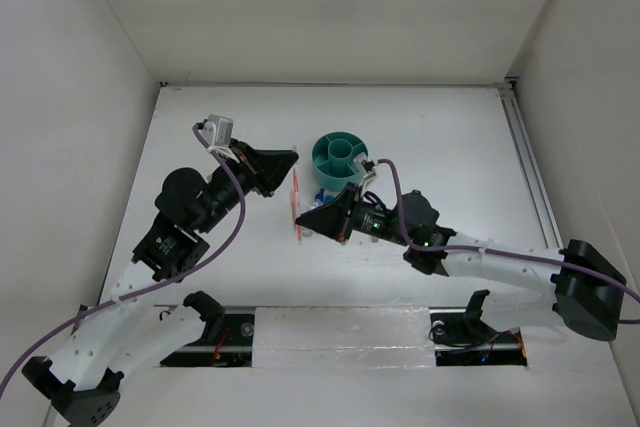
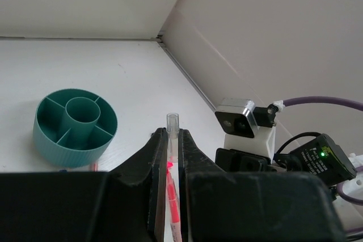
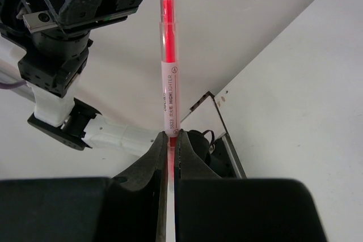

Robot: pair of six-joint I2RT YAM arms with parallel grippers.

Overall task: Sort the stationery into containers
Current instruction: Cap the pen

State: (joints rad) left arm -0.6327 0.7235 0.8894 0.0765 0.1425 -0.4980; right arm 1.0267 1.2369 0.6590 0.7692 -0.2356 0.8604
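Right pincer (image 3: 168, 135): clamped on the lower end of the pink highlighter (image 3: 169, 83). Fingers are tight against the barrel on both sides. The barrel runs straight up from the tips in the right wrist view, with "HIGHLIGHTER" printed on the white label. The upper part is clear with a pink core.

Left pincer (image 2: 172, 133): closed on the highlighter's clear cap, which is off the pen. The cap sits between the fingers, and the clear end pokes out just past the fingertips. So the right arm has the pen and the left arm its cap, and both are held off the desk (image 1: 450, 147).

From the top camera the two pincers meet nose to nose near desk centre, left one coming from the left and right one from the right. The highlighter shows as a thin pink line between them.

Teal round organizer (image 2: 65, 150): upright on the desk just beyond the right pincer, apart from both pincers. It has a central cup with divided ring compartments around it.

Small blue bits (image 1: 321, 197) sit just on the near side of the organizer, next to the right pincer. They are too small to identify.

The right arm's wrist camera (image 2: 238, 118) is visible from the left wrist view, with a purple cable (image 2: 323, 101) running off it.
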